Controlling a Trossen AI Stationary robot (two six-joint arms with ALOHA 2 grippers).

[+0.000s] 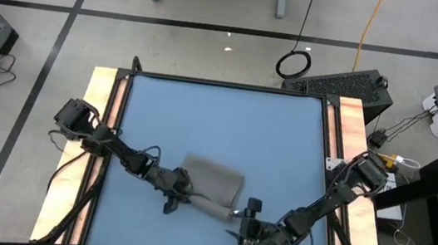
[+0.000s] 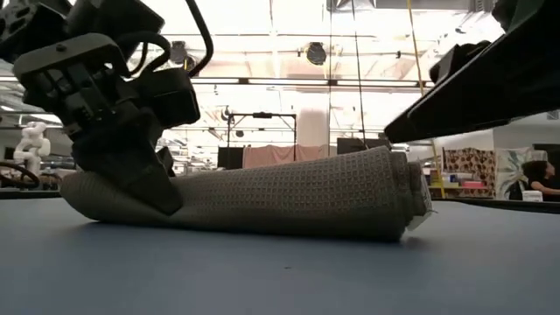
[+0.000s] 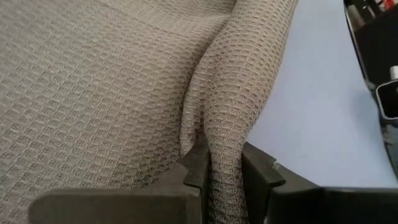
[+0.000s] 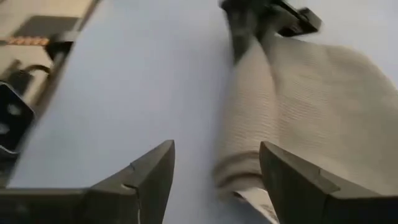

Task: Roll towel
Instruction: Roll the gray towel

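The grey-brown waffle-weave towel [image 1: 213, 180] lies on the blue tabletop [image 1: 219, 122] near its middle. Its near part is rolled into a thick roll [image 2: 289, 197], and a flat part lies behind the roll. A small white tag [image 4: 255, 200] sticks out at the roll's right end. My left gripper [image 1: 179, 191] is shut on the roll's left end [image 2: 153, 188]. My right gripper [image 1: 247, 222] stands open just off the roll's right end. Its fingers [image 4: 152, 171] are on either side of that end and touch nothing. My left gripper pinches a raised fold of the towel [image 3: 224, 149] between its two fingers [image 3: 198, 163], at the left end of the roll. The fingers come from the table's left, slanting downward. The towel rests on the table, slack.
Wooden rails [image 1: 101, 125] run along the table's left and right sides. The blue surface is bare behind the towel, toward the far edge. A black case [image 1: 345, 86] sits beyond the far right corner.
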